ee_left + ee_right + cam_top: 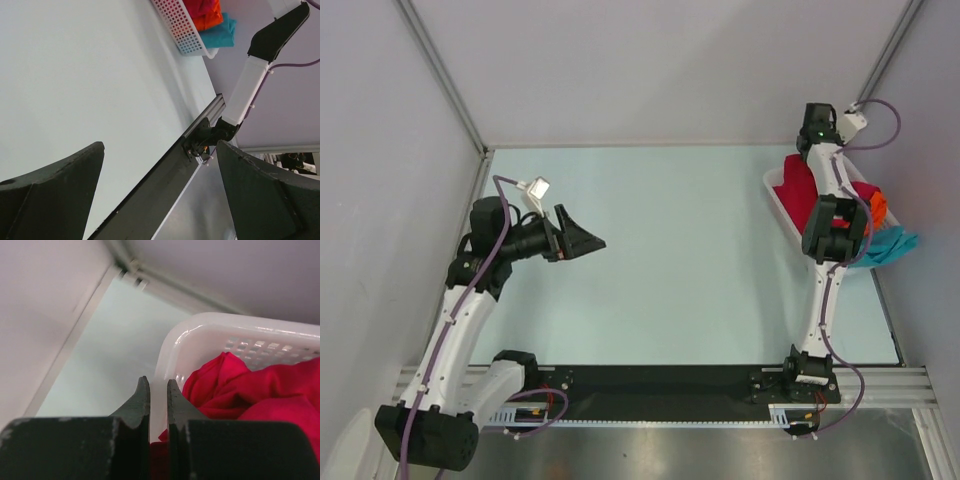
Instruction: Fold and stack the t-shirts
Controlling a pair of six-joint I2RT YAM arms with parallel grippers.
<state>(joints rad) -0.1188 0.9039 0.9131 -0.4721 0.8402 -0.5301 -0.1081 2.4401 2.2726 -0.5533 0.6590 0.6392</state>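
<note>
L gripper (160,147) hangs wide open over the smooth pale table (680,220), prob. parked since nothing's laid out to fold. Farther back, R gripper (157,382) has its jaws near-shut w/ red cloth in the slit, apparently nipping the rim by the soft, crumpled crimson t-shirt (260,390) to move the white perforated plastic basket (200,330). The orange t-shirt (207,12) and teal t-shirt (225,30) are bunched there too, teal spilling past the rim.

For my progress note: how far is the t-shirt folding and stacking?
Done: nothing; no shirt lies folded on the pale table. In hand: the right gripper seems shut on the rim of the white slatted plastic basket. Remaining: all folding; the crimson red t-shirt, bright orange t-shirt and teal blue t-shirt wait there.
</note>
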